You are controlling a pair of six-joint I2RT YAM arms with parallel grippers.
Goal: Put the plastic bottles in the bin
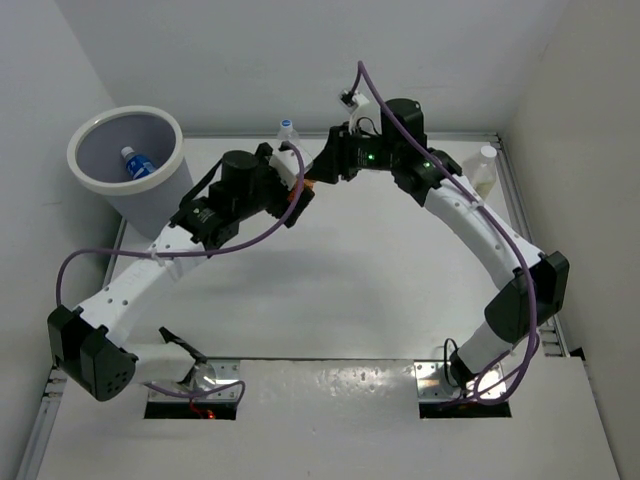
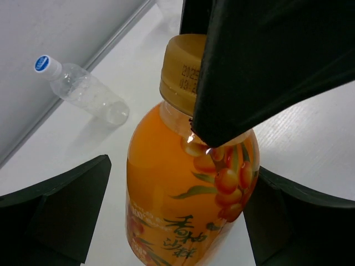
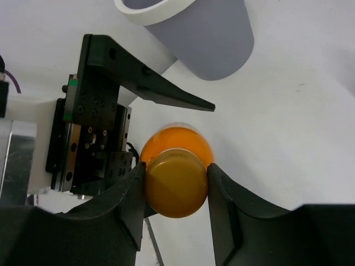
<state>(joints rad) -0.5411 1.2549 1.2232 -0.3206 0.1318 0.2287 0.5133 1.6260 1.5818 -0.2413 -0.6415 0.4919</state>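
Note:
My right gripper (image 3: pixel 176 180) is shut on the cap of the orange bottle (image 3: pixel 177 149), which it holds tilted well over near the back middle of the table. My left gripper (image 2: pixel 183 166) is open, one dark finger on each side of the bottle's orange body (image 2: pixel 177 199) with a gap at both. From above, only a small orange patch of the bottle (image 1: pixel 311 185) shows between the two grippers. The grey bin (image 1: pixel 82 172) with its white rim stands at the back left, with a blue-labelled bottle (image 1: pixel 137 163) inside.
A clear bottle with a blue cap (image 2: pixel 83 90) stands by the back wall, also seen from above (image 1: pixel 288 132). A whitish bottle (image 1: pixel 484 170) stands at the back right. The bin's wall (image 3: pixel 205 44) is close to the left of both grippers.

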